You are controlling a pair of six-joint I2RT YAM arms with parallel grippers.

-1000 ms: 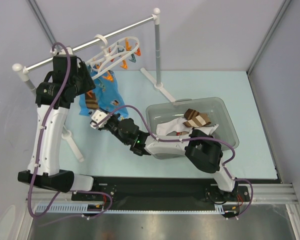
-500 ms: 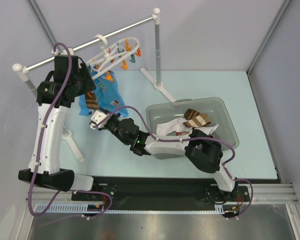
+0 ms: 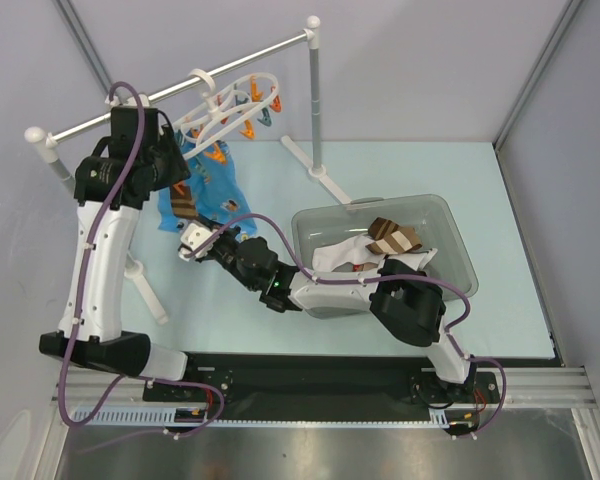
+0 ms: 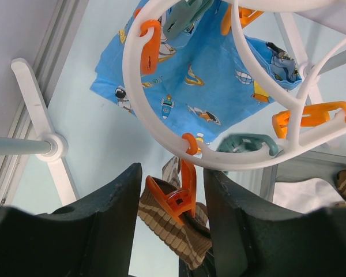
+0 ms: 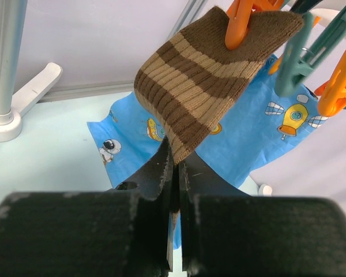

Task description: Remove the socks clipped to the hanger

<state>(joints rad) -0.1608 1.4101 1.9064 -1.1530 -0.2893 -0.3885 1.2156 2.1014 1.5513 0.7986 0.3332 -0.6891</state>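
The white hanger [image 3: 225, 105] hangs from the rail by its hook, and its ring [image 4: 134, 63] carries orange and teal clips. A brown sock with tan stripes [image 5: 202, 81] hangs from one orange clip [image 4: 179, 199]. My left gripper [image 4: 173, 184] is open, a finger on each side of that clip with a thin gap on both sides. My right gripper [image 5: 176, 158] is shut on the sock's lower end, below the clip. In the top view the left gripper [image 3: 175, 175] is over the sock [image 3: 183, 208] and the right gripper [image 3: 187, 245] is just beneath it.
A bright blue printed cloth [image 3: 215, 185] hangs from the same hanger behind the sock. The long white rail [image 3: 170, 90] stands on posts [image 3: 316, 100] with feet on the table. A clear grey bin [image 3: 450, 225] at the right holds a brown striped sock [image 3: 392, 237] and white ones.
The left gripper's jaws have drawn in a little around the orange clip, and the left arm has shifted slightly. The right gripper keeps its hold on the sock.
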